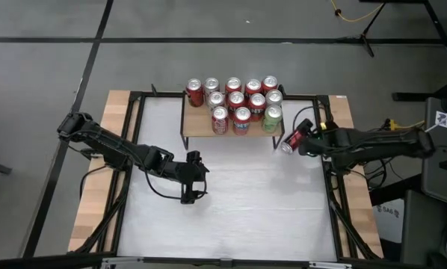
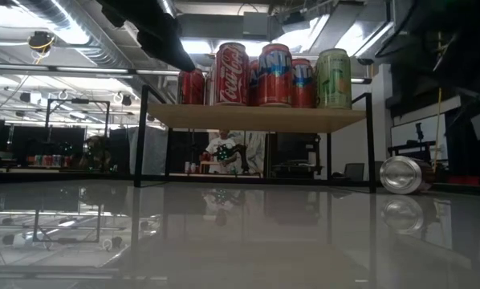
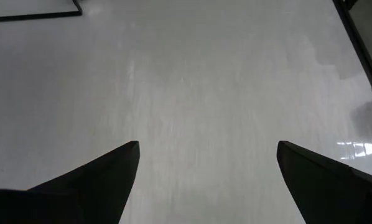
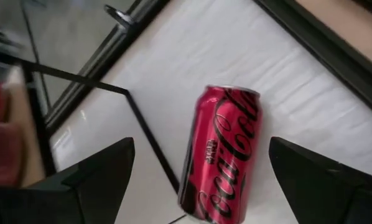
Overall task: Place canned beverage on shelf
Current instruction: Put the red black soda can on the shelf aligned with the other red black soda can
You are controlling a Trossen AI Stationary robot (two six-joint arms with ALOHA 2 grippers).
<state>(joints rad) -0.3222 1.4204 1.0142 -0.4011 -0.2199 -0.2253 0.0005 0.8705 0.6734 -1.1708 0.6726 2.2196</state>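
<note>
A red Coca-Cola can (image 4: 220,155) lies on its side on the white table, just right of the shelf; it also shows in the high view (image 1: 291,139) and the low view (image 2: 404,174). My right gripper (image 4: 201,144) is open, with one finger on either side of the can and a gap at each side. The shelf (image 1: 201,128) is a light-wood plank on thin black legs (image 2: 256,117) and carries several upright cans (image 1: 238,101). My left gripper (image 1: 191,179) is open and empty over the table's middle (image 3: 208,146).
The shelf's black right leg (image 4: 152,146) stands on the table close beside the can. A black metal frame (image 1: 330,161) runs along the table's wooden edges. Bare white tabletop (image 1: 246,202) lies in front of the shelf.
</note>
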